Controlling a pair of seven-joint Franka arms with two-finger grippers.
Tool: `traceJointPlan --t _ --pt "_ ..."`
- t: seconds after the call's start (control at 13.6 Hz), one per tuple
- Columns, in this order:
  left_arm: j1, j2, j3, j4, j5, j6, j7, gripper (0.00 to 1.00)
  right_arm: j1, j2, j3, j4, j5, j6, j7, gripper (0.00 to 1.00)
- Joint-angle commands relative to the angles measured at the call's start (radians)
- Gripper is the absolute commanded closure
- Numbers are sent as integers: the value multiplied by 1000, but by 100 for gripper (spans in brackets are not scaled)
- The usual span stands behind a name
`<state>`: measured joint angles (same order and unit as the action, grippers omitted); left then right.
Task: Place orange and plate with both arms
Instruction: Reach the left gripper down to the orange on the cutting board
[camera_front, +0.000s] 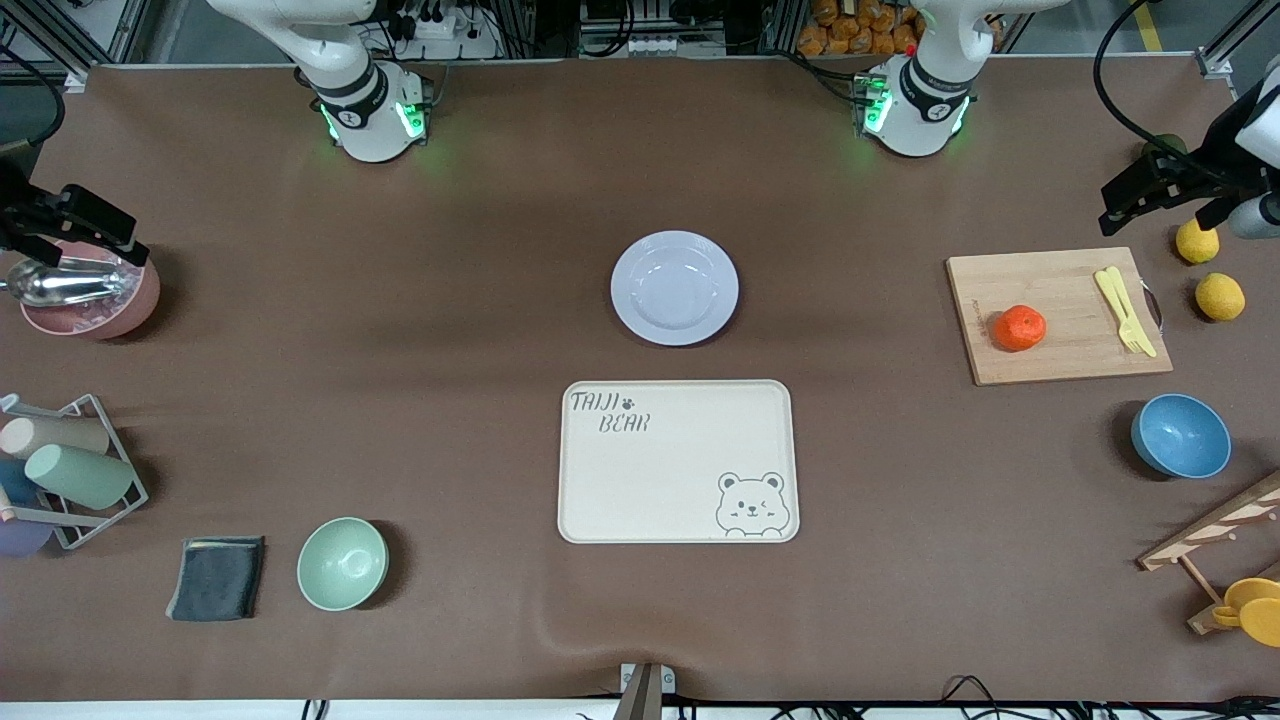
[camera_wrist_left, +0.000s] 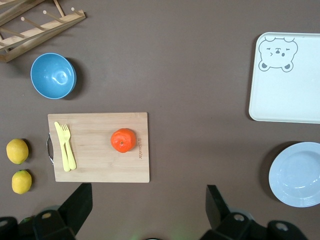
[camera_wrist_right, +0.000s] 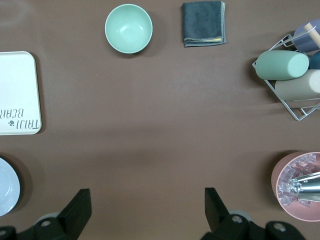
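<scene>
On the cutting board (camera_front: 1060, 315) toward the left arm's end we list the orange (camera_front: 1019, 327); the plate (camera_front: 674, 288) sits mid-surface, beside the bear tray (camera_front: 678, 461). We log left tool (camera_wrist_left: 145, 210) and right tool (camera_wrist_right: 145, 210) both spread, holding nothing, each over its own end

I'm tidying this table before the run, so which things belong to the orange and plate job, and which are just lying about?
Belongs to the job:
- orange, on the cutting board
- plate
- left gripper, open, high over the cutting board's edge
- right gripper, open, high over bare table

Just lying about:
- bear tray
- lemons
- yellow fork
- blue bowl
- green bowl
- grey cloth
- pink bowl
</scene>
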<state>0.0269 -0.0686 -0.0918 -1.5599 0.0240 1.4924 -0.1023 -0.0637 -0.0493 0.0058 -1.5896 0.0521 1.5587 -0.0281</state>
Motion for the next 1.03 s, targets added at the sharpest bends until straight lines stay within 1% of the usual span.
traceJointPlan --t 0.0,0.15,0.22,0.29,0.37,0.51,0.59,0.66,0.88,0.95 --pt "4 10 0 24 -6 -20 9 0 -4 -11 16 5 -18 -15 19 0" --pt "7 18 3 27 -3 -20 7 0 -4 -1 16 17 -15 -17 16 0" --pt "7 26 6 35 2 -20 7 0 -4 14 14 51 -9 -25 17 0" --pt "8 38 6 47 10 -20 9 0 -2 20 14 56 -11 -32 16 0" --pt "10 49 13 37 16 -20 27 0 -4 22 14 57 -11 -40 16 0" --pt "72 47 14 -55 16 6 35 0 -10 20 13 63 -15 -40 17 0" --pt "126 39 12 -115 16 53 42 0 -13 20 10 68 -12 -39 16 0" --pt "158 27 6 -185 16 115 47 0 -11 20 10 74 -12 -39 17 0" --pt "178 -17 7 -386 19 251 47 0 -5 20 10 77 -18 -37 17 0" --pt "218 -19 4 -448 19 309 47 0 -4 20 10 77 -18 -37 17 0"
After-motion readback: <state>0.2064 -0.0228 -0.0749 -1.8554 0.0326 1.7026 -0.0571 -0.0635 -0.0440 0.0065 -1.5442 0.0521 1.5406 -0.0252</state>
